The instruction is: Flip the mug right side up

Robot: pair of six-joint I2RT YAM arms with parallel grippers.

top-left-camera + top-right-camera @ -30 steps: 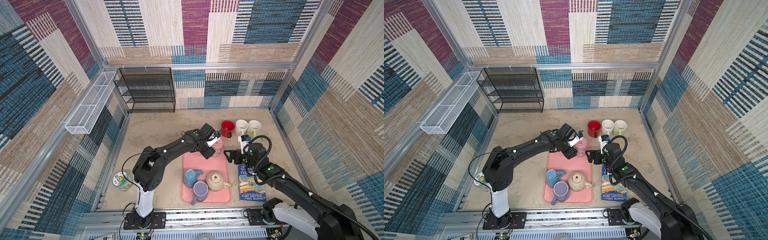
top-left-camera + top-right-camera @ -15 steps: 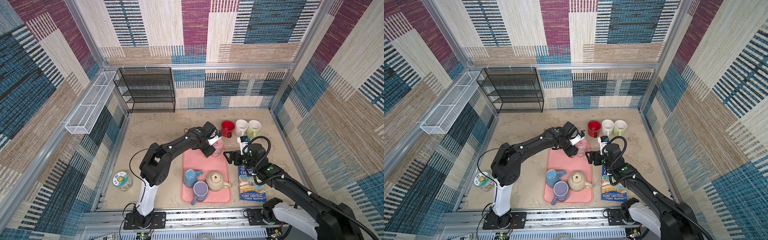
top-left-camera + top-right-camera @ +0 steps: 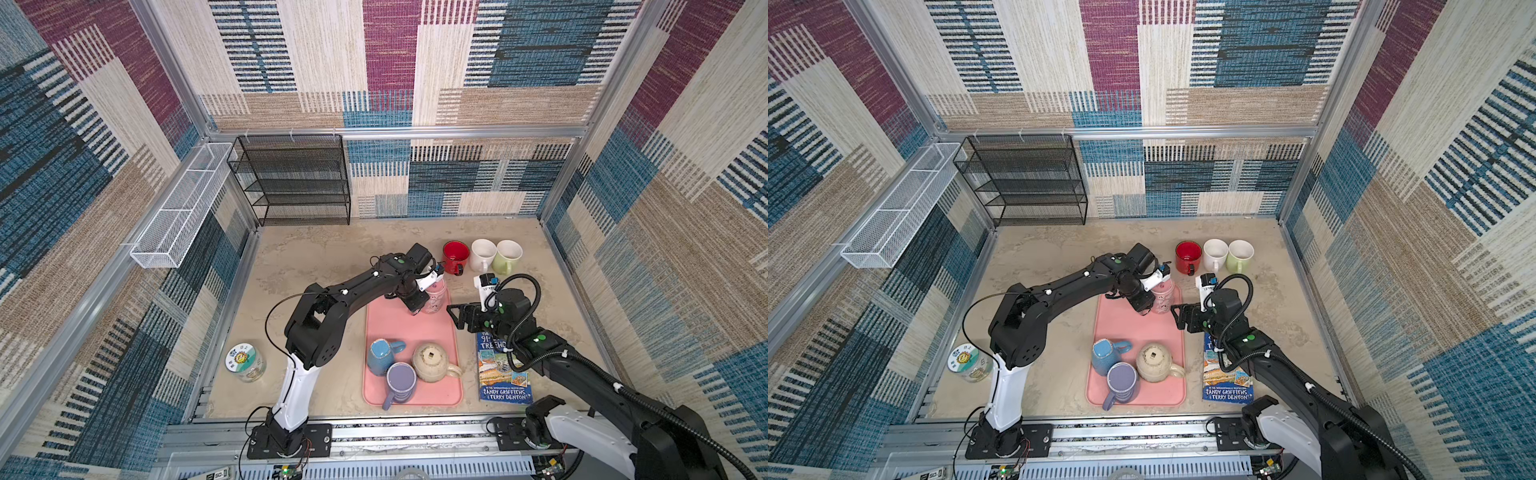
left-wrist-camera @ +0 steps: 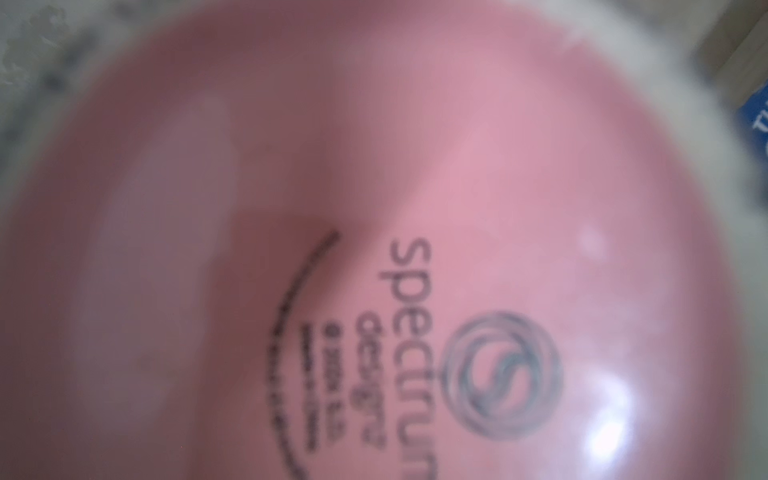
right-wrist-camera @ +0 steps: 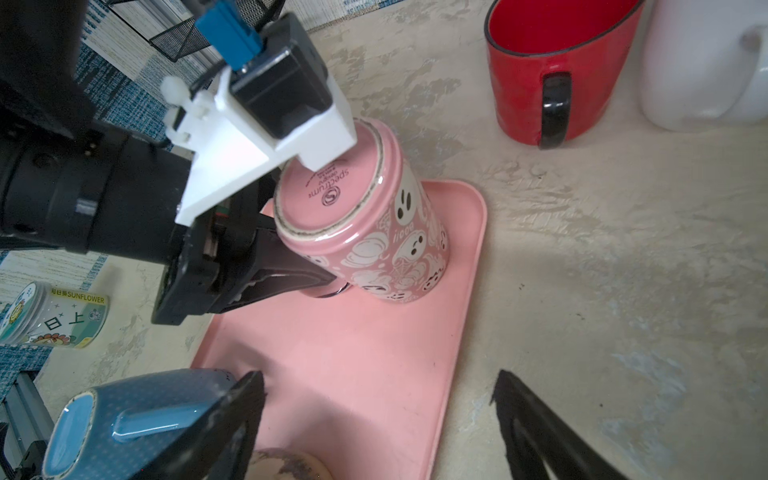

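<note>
The pink mug (image 5: 374, 232) with white ghost faces stands upside down at the far right corner of the pink tray (image 5: 345, 374), its printed base up. That base fills the left wrist view (image 4: 415, 208). In both top views the mug (image 3: 435, 297) (image 3: 1163, 297) is partly under the left wrist camera. My left gripper (image 5: 324, 286) (image 3: 419, 306) comes in from the left, low on the mug's side, closing on it. One finger (image 5: 286, 266) lies against the wall; the other is hidden. My right gripper (image 5: 378, 382) (image 3: 455, 316) hangs open a short way right of the mug, holding nothing.
On the tray's near half are a blue mug (image 3: 380, 355), a purple mug (image 3: 401, 382) and a beige teapot (image 3: 432, 361). Red (image 3: 456, 255), white (image 3: 483, 253) and green (image 3: 508, 255) mugs stand behind. A book (image 3: 503, 374) lies right of the tray, a jar (image 3: 245, 361) at the left.
The left gripper's jaws have narrowed onto the pink mug's side and its wrist has edged closer over the mug. The right arm has hardly moved.
</note>
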